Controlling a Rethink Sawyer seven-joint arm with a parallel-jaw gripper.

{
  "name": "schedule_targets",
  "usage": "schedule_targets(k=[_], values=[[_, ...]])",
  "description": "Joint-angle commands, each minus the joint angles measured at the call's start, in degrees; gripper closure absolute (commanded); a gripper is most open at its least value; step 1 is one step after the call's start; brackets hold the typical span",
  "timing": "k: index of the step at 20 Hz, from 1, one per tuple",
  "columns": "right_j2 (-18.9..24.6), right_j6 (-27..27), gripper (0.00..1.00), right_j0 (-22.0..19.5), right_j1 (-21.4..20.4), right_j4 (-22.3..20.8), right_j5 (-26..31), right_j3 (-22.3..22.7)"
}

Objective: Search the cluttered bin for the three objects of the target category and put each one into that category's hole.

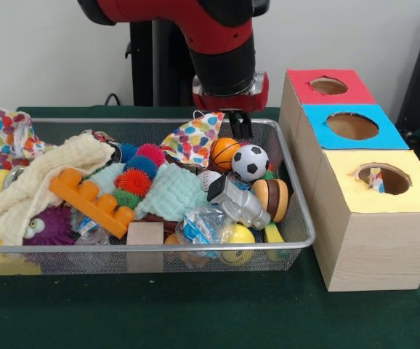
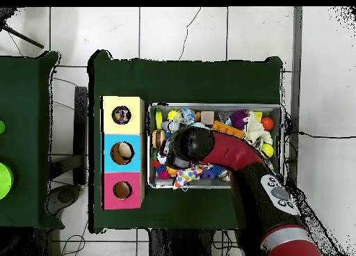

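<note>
Pincer lowered over the far right corner of the wire bin, black fingertips just beside a colourful dotted cloth draped there; cannot tell whether parted or closed, nor whether anything is gripped. Inside the bin: basketball, soccer ball, orange block, cream towel. Beside it on the green tabletop, box with red, blue, yellow holes.
</note>
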Motion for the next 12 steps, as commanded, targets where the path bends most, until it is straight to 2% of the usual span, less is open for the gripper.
schedule_targets(k=[1,4,5,10,12], values=[[4.89,-4.04,1.0,-5.86,7.83,0.25,0.56,-2.69],[5.79,-4.61,1.0,-6.93,8.36,-0.21,2.31,-2.8],[6.38,-4.04,0.0,-7.46,8.52,-0.51,2.41,-2.81],[6.48,-4.09,0.0,-7.4,8.86,-1.06,3.8,-3.75],[5.95,-3.78,0.0,-6.76,9.54,-2.07,2.58,-4.92]])
